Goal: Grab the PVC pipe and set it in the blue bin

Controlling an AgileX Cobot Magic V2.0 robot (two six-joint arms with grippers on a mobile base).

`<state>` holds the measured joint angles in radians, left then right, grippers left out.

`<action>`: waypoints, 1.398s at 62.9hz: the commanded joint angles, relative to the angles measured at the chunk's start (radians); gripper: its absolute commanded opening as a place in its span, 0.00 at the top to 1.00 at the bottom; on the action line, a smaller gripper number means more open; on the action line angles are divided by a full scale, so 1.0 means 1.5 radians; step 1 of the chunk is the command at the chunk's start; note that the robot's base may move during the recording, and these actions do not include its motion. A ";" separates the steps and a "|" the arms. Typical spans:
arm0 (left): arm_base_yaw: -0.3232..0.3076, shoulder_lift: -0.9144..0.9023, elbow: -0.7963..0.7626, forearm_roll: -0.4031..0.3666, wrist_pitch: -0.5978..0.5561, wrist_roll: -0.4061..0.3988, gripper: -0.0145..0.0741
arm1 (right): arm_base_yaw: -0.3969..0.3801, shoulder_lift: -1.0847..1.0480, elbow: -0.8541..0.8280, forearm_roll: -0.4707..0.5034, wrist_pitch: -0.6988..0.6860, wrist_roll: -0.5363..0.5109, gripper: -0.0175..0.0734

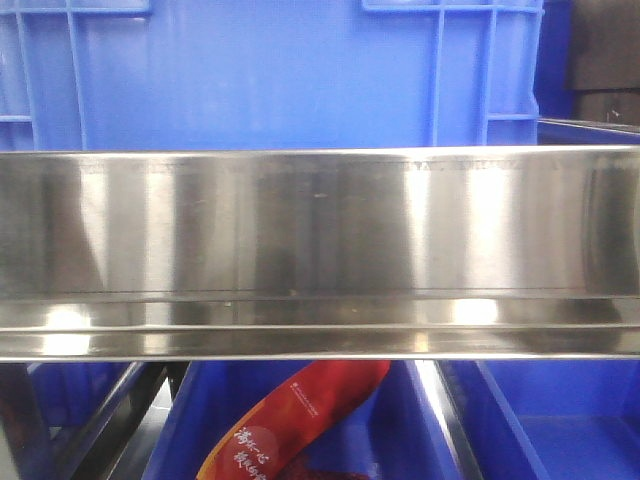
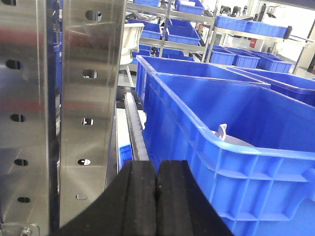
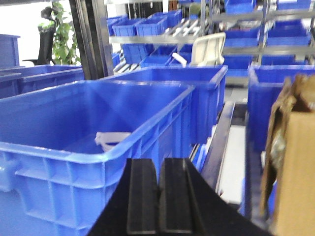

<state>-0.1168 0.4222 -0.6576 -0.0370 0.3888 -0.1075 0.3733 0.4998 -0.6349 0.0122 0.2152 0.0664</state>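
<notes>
The PVC pipe (image 3: 112, 138), a white curved piece, lies inside the blue bin (image 3: 74, 152) near its right wall; only part of it shows above the rim. In the left wrist view a white end of the pipe (image 2: 222, 132) pokes up behind the rim of the blue bin (image 2: 236, 157). My left gripper (image 2: 156, 167) is shut with nothing in it, outside the bin's left corner. My right gripper (image 3: 158, 164) is also shut and empty, just outside the bin's right corner. Neither gripper shows in the front view.
A steel shelf rail (image 1: 320, 250) fills the front view, with a blue crate (image 1: 280, 70) behind and a red packet (image 1: 300, 410) in a bin below. A perforated steel post (image 2: 83, 113) stands left of the left gripper. A cardboard box (image 3: 295, 162) stands right of the right gripper.
</notes>
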 commanded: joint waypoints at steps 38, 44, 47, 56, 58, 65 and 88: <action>0.003 -0.004 -0.001 0.000 -0.011 -0.003 0.96 | -0.242 -0.318 0.372 0.067 -0.143 -0.126 0.99; 0.003 -0.004 -0.001 0.000 -0.011 -0.003 0.96 | -0.242 -0.333 0.417 0.066 -0.143 -0.080 0.99; 0.003 -0.004 -0.001 0.000 -0.011 -0.003 0.96 | -0.242 -0.333 0.423 0.057 -0.149 -0.063 0.99; 0.003 -0.004 -0.001 0.000 -0.011 -0.003 0.96 | -0.238 -0.333 0.423 0.044 -0.143 -0.063 0.99; 0.003 -0.004 -0.001 0.000 -0.013 -0.003 0.96 | -0.234 -0.333 0.423 0.040 -0.143 -0.063 0.99; 0.003 -0.004 -0.001 0.000 -0.013 -0.003 0.96 | -0.219 -0.333 0.423 0.034 -0.150 -0.063 0.99; 0.003 -0.004 -0.001 0.000 -0.013 -0.003 0.96 | -0.192 -0.333 0.423 0.024 -0.150 -0.063 0.99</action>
<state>-0.1168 0.4222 -0.6576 -0.0370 0.3888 -0.1075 0.0836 0.0082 0.0000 0.0596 0.0178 -0.0273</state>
